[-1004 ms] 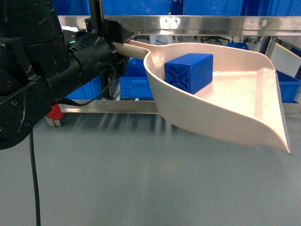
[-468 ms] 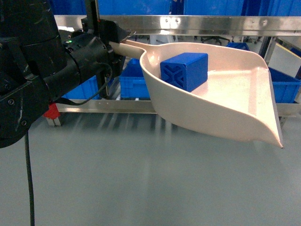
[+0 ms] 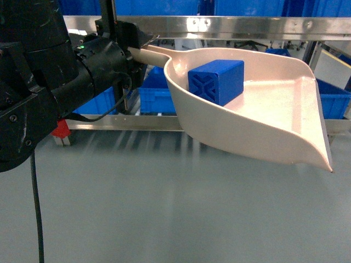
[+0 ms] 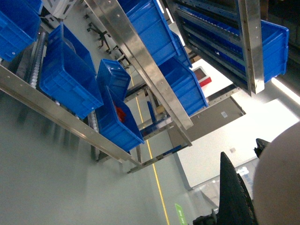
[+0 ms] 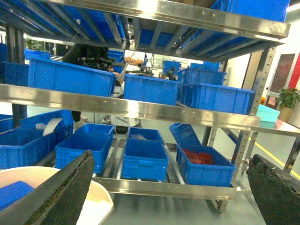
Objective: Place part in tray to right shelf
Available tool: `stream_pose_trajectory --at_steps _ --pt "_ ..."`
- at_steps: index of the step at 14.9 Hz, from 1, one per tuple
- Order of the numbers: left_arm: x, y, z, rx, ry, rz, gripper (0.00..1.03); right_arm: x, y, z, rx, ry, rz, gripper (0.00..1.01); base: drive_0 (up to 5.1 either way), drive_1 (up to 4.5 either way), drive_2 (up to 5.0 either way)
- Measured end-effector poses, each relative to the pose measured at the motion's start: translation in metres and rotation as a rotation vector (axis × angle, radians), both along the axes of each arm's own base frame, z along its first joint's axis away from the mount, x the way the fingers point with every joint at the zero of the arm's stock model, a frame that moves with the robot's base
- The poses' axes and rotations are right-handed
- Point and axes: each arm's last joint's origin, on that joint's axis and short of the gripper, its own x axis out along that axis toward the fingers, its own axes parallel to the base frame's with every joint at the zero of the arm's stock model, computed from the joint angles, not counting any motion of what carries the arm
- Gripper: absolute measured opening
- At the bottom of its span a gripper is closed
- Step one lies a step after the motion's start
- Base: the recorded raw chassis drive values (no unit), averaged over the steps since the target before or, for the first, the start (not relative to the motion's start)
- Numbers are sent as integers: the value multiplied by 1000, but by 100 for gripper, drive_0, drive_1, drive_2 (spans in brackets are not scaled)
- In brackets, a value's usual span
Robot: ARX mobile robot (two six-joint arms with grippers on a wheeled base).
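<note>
The left end effector [image 3: 134, 46] grips the tray [image 3: 263, 123] by its handle; the part [image 3: 216, 81] sits inside, the lip pointing right toward the right shelf [image 3: 219, 24]. The right end effector [image 5: 176, 187] is released.

Head view: from the robot's body, facing forward and slightly down, close behind the tray [image 3: 263, 115] and the left arm [image 3: 60, 82], with the shelf rail [image 3: 219, 24] beyond. Left wrist view: strongly rolled and tilted upward, near the tray's curved wall [image 4: 281, 187], looking along the racks of blue bins [image 4: 70, 75]. Right wrist view: level, facing the shelf front [image 5: 126, 107] between its two finger pads [image 5: 56, 194]. All three views share the tray and the binned racks.
</note>
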Motion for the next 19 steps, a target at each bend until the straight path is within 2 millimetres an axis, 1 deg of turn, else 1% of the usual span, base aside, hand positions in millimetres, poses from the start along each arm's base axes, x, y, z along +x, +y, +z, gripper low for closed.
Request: stream_pose_trajectory --at_steps 19 --pt "0 0 -1 2 8 1 12 0 0 -1 -6 8 0 98 -7 -7 -7"
